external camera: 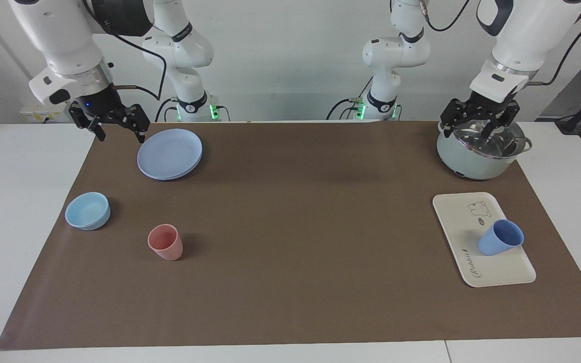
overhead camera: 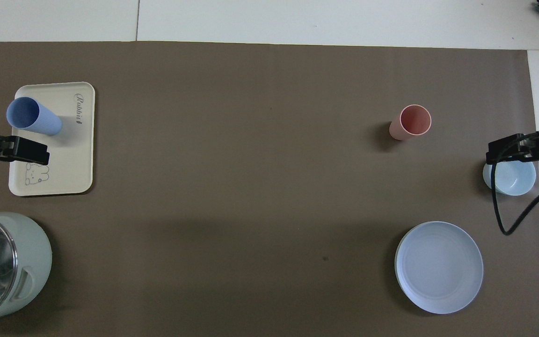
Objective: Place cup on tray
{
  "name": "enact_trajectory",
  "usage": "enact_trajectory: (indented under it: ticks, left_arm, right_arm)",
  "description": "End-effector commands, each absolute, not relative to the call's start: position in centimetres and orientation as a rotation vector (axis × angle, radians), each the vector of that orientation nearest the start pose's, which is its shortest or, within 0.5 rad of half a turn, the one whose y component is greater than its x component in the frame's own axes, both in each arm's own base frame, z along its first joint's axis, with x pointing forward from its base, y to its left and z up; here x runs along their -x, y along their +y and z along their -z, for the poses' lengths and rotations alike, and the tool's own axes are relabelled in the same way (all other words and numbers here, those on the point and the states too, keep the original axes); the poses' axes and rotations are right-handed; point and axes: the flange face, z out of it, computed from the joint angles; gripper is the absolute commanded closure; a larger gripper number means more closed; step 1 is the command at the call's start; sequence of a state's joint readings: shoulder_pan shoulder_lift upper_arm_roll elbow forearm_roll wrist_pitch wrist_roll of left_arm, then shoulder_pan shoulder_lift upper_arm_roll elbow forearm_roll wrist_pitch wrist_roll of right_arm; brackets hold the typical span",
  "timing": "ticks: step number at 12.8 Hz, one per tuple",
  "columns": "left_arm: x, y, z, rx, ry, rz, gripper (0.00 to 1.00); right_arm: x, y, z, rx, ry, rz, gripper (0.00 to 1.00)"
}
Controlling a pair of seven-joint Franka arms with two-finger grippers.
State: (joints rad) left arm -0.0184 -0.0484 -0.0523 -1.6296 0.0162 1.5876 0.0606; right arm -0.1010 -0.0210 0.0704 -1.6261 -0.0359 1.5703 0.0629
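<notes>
The periwinkle-blue cup (external camera: 500, 238) (overhead camera: 33, 116) stands upright on the cream tray (external camera: 461, 217) (overhead camera: 70, 161), at the tray's end farther from the robots, toward the left arm's end of the table. My left gripper (external camera: 473, 128) (overhead camera: 35, 153) hangs open high above the table, apart from the cup and holding nothing. My right gripper (external camera: 121, 135) (overhead camera: 503, 149) hangs open and empty in the air over the mat's edge beside the round plate, at the right arm's end.
A pale green pot (external camera: 479, 151) with a glass lid sits nearer the robots than the tray. At the right arm's end lie a round blue plate (external camera: 170, 153), a light-blue bowl (external camera: 88, 210) and a salmon-pink cup (external camera: 165, 242). A brown mat (external camera: 295, 227) covers the table.
</notes>
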Motion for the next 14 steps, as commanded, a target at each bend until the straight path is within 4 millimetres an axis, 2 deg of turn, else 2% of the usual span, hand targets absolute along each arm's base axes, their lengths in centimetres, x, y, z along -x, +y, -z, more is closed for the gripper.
enact_trajectory:
  ticks: [1, 3, 5, 9, 14]
  left_arm:
    - [-53.8, -2.7, -62.4, 3.092, 0.196, 0.03, 0.0]
    - [-53.8, -3.1, -62.4, 3.093, 0.203, 0.031, 0.0]
    - [-53.9, -3.6, -62.4, 3.093, 0.213, 0.036, 0.0]
    - [-53.9, -3.5, -62.5, 3.093, 0.208, 0.033, 0.0]
    - [-53.9, -3.5, -62.5, 3.096, 0.211, 0.036, 0.0]
  right_arm:
    - [-55.0, -2.6, -61.2, 3.151, 0.189, -0.065, 0.0]
    - [-55.1, -1.1, -61.2, 3.174, 0.146, -0.059, 0.0]
    - [-54.9, -1.8, -61.1, 3.17, 0.163, -0.079, 0.0]
    - [-53.3, -1.4, -60.6, 3.151, 0.148, -0.044, 0.0]
    - [-53.3, -0.9, -61.1, 3.159, 0.129, -0.031, 0.0]
